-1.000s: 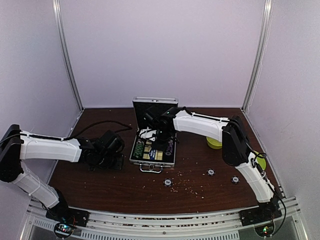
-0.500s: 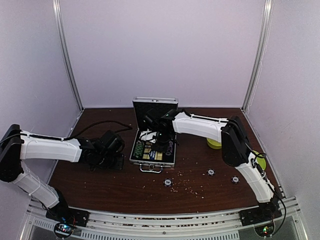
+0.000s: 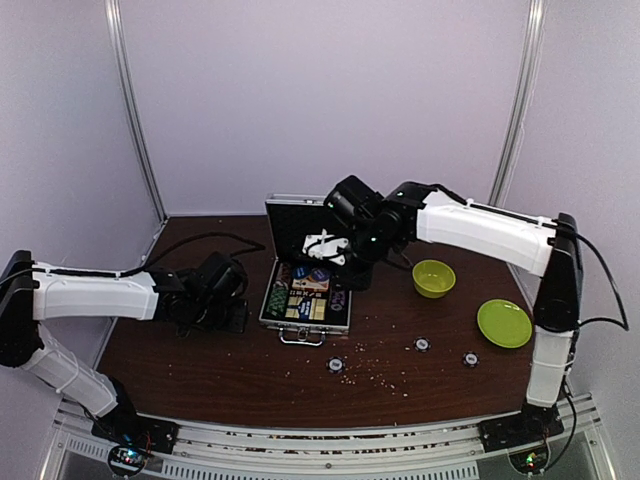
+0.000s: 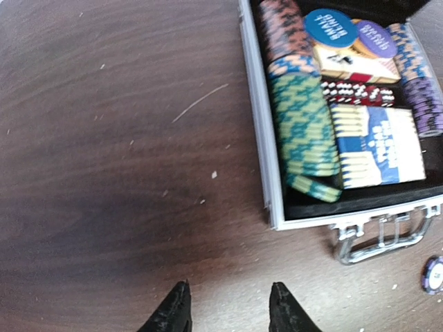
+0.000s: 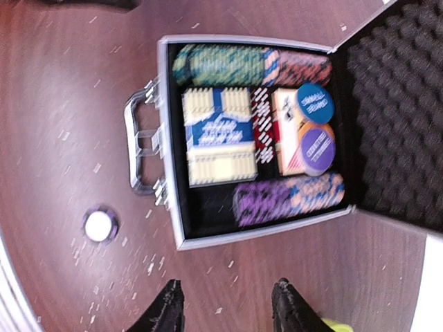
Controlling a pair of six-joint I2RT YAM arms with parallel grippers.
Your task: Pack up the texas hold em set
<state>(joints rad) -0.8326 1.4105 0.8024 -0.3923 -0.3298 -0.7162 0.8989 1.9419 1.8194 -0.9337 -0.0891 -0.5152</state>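
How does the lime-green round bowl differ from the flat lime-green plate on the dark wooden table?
The lime-green round bowl has raised walls; the flat lime-green plate has none. The plate looks wider. The bowl sits closer to the open silver case, the plate farther right. Both are round.

Silver case [image 3: 304, 322] at frame centre, open, lid [image 3: 308, 215] upright. It holds striped chips [image 4: 304, 131], card box [image 4: 377, 145], red dice [image 4: 353, 92]. Three loose chips [image 3: 336, 365] lie lower right.

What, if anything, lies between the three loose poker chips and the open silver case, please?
Nothing visible does: only crumb-flecked brown table separates the three loose poker chips from the open silver aluminium case. The lime-green bowl and plate sit off to the right.
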